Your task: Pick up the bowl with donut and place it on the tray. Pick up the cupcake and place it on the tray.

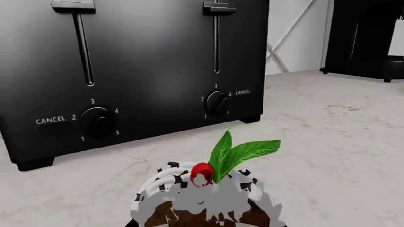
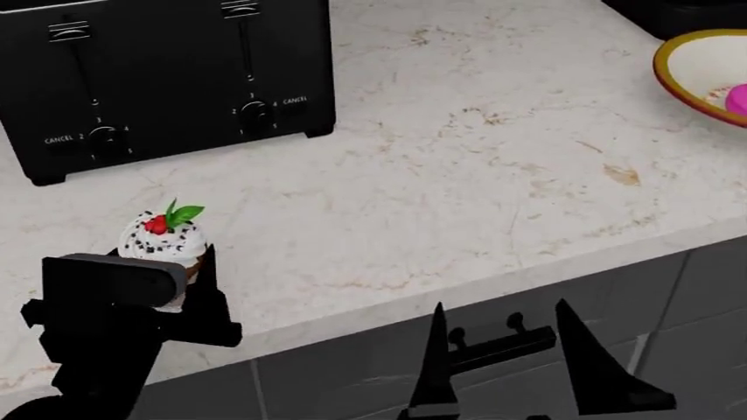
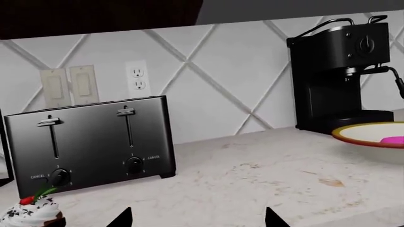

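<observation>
Marble counter (image 2: 491, 166), diamond-tile wall. Toaster (image 2: 164, 79) knobs read 1–5, "CANCEL". Cupcake (image 2: 167, 238) sits in front of toaster, left gripper (image 2: 175, 293) at it, grip unclear. Bowl (image 2: 688, 74) with donut (image 2: 736, 100) far right of toaster. Right gripper (image 2: 502, 363) spread wide, empty.

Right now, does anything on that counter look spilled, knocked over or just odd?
Nothing stands out. The cupcake stands upright near the counter's front edge, frosting and berry intact, with the left pincer right at it. The toaster sits square, and the donut lies inside the bowl.
</observation>
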`<state>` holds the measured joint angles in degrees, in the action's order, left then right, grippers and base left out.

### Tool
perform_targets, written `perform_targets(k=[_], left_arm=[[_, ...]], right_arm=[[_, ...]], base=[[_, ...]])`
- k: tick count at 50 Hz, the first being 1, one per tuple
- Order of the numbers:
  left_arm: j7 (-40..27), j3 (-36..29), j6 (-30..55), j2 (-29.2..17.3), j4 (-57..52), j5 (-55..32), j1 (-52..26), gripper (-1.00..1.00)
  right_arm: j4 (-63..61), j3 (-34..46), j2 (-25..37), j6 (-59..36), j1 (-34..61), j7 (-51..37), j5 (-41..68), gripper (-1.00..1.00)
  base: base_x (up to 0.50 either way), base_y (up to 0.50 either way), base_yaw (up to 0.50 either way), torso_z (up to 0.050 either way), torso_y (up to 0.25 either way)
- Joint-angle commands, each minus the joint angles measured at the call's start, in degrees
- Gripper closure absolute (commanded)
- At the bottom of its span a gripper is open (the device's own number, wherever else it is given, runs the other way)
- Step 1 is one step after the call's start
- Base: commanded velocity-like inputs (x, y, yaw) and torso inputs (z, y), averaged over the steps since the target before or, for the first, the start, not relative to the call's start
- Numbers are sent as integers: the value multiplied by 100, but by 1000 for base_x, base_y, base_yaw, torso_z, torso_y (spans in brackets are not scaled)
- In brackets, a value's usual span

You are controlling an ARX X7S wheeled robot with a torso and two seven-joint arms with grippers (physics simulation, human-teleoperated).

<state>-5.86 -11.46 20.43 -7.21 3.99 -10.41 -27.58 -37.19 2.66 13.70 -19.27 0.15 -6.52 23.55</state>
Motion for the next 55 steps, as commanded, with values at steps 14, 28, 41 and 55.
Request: perform_targets(k=[14, 28, 41, 55], left_arm=[[-864, -691, 2494, -627, -4306, 510, 933, 100], [-1104, -868, 2651, -757, -4689, 756, 1002, 100], [-1135, -875, 2276, -823, -4468, 736, 1206, 100], [-1151, -887, 2230, -840, -4461, 696, 1224, 100]], right_arm=[[-585, -266, 234, -870, 378, -459, 717, -100], [-913, -316, 393, -906, 390, -482, 933, -100], [-1013, -221, 452, -806, 282, -499, 909, -100], [-1068, -198, 529, -836, 293, -587, 997, -100]], base=[[0, 0, 0, -1, 0], [-132, -370, 0, 0, 0], [-168, -471, 0, 0, 0], [-146, -479, 0, 0, 0]])
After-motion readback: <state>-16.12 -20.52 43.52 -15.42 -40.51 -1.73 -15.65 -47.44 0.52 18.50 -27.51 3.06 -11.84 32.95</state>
